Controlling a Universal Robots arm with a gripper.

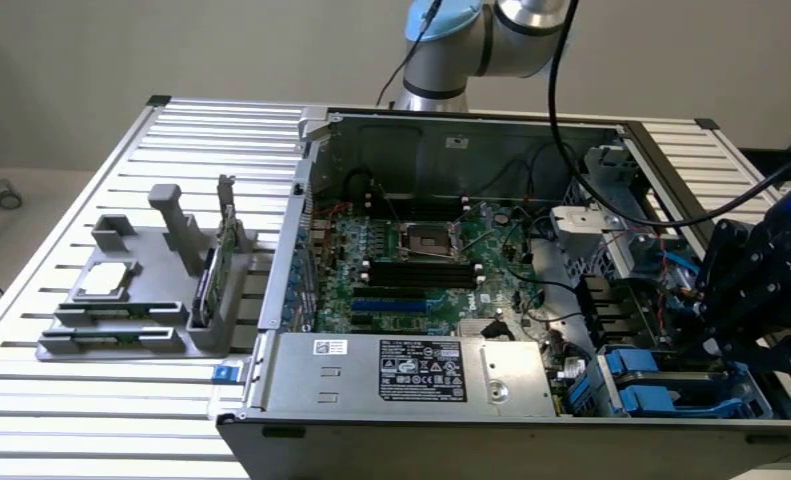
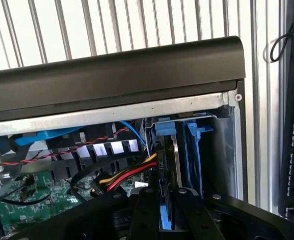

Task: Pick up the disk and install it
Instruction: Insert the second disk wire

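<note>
The disk (image 2: 175, 159) stands on edge in the drive bay at the corner of the open computer case (image 1: 318, 210). Its thin silver side shows between blue carrier rails (image 2: 165, 128). My gripper (image 2: 167, 216) is right over it, and its two black fingers (image 2: 146, 209) are shut on the disk's blue-edged upper part. In the exterior view my gripper (image 1: 739, 352) hangs low over the blue drive carriers (image 1: 646, 382) at the case's near corner, on the exterior view's right. The lower part of the disk is hidden inside the bay.
Red, yellow and black cables (image 2: 129, 175) run just beside the bay. The case's black front panel (image 2: 112, 75) borders it. A motherboard (image 1: 422, 262) and power supply box (image 1: 409, 370) fill the case. A grey fixture (image 1: 115, 325) holds a silver chip (image 1: 108, 280) and green card (image 1: 214, 268).
</note>
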